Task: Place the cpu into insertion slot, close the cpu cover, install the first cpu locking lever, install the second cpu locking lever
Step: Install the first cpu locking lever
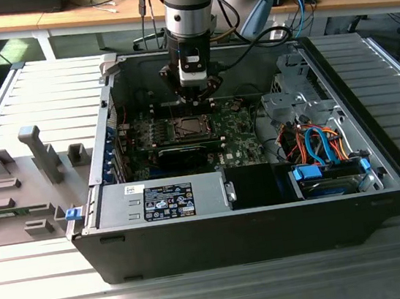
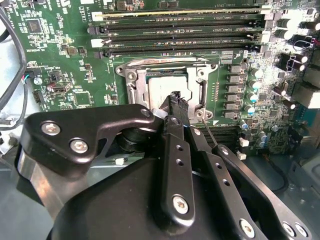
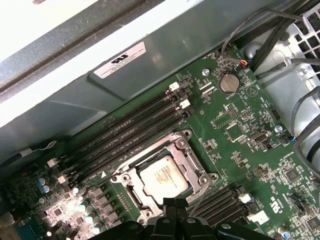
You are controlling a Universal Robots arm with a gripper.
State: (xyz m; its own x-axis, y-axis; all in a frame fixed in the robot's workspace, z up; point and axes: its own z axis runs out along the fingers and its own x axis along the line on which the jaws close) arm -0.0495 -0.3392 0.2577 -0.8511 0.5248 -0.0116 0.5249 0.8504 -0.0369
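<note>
a: where is the cpu sitting right now?

b: you're looking at it lying flat in the insertion slot on the green circuit board, inside the open computer case. the cpu cover is lying down around it, and its window is showing the grey metal top.

a: and the gripper?

b: in both wrist views it's hanging just over the socket's edge, with its fingertips clenching together. they're not pinching anything.

a: what's sitting near the tips?

b: a thin lever rod is running along the socket's side, just beside them. the long memory slots are lying on both sides of the socket. a coin cell is sitting well apart.
</note>
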